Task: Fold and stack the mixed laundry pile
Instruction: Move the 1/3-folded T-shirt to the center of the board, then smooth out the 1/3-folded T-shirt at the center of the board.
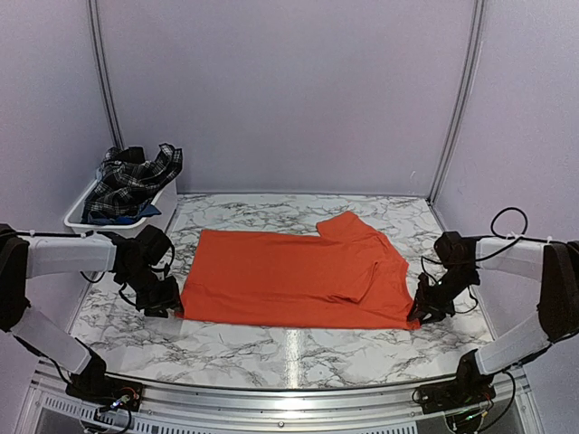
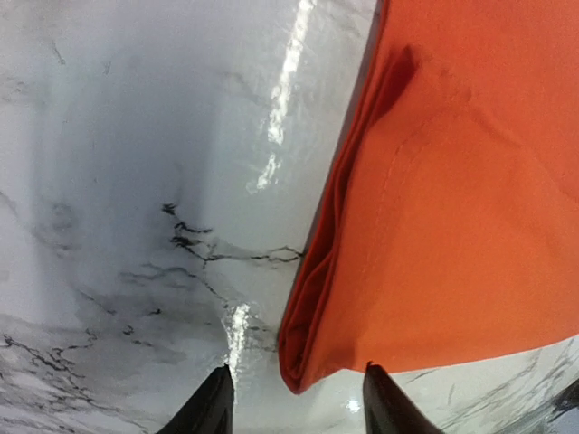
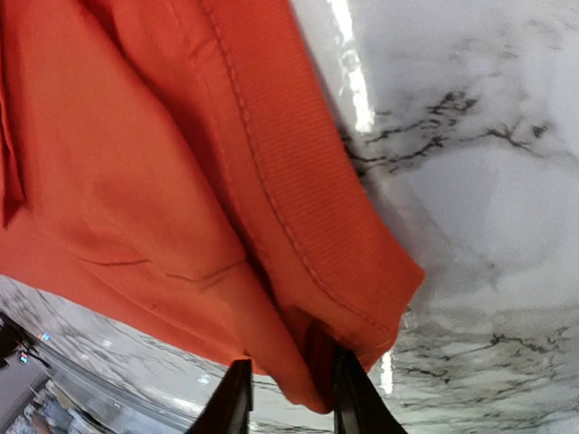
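T-shirt [image 1: 298,276] spread flat in the middle of the table [image 1: 271,348] — set up for a fold.
The right gripper [image 1: 418,316] is letting go of the near-right corner. The left gripper [image 2: 294,398] is spread around the near-left corner, having just let it go — the plaid piece [image 1: 136,176] sits in the bin [image 1: 77,215], far left.

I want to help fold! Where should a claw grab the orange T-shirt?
I'd grab the orange T-shirt by a near corner, sliding in low from the outer side. It lies flat on the table, so only edges give cloth to pinch, and the layers meet at the corners.
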Motion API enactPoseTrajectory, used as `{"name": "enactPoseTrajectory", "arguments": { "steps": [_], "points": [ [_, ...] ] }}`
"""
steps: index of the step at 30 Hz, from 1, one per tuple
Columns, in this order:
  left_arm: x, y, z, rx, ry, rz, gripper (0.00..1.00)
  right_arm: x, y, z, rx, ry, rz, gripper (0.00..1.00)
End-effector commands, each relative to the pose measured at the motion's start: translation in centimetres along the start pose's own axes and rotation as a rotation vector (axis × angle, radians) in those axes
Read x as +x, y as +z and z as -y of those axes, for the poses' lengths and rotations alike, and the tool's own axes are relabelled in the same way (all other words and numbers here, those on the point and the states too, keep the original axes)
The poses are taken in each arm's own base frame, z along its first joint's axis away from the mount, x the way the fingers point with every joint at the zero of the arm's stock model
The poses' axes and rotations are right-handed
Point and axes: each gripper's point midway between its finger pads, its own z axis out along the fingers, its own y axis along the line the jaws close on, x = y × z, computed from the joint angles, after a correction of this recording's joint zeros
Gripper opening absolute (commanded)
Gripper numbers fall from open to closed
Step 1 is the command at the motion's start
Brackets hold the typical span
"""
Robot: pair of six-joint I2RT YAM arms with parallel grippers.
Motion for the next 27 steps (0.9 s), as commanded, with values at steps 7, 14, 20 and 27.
{"name": "enactPoseTrajectory", "arguments": {
  "steps": [7, 14, 20, 27],
  "points": [
    [-4.6, -5.3, 4.4, 0.091, 0.084, 0.169, 0.59, -4.8, -8.0, -10.1, -0.259, -0.190, 0.268, 0.54],
    [-5.8, -5.2, 5.5, 0.092, 0.105, 0.180, 0.59, -3.2, -4.6, -15.1, -0.366, -0.210, 0.171, 0.56],
    [-5.7, -4.8, 5.5, 0.096, 0.105, 0.179, 0.59, -3.2, -1.9, -15.3, -0.361, -0.194, 0.131, 0.56],
    [-5.5, -4.4, 5.1, 0.088, 0.099, 0.179, 0.59, -3.8, 0.8, -15.1, -0.352, -0.161, 0.089, 0.56]
  ]
}}
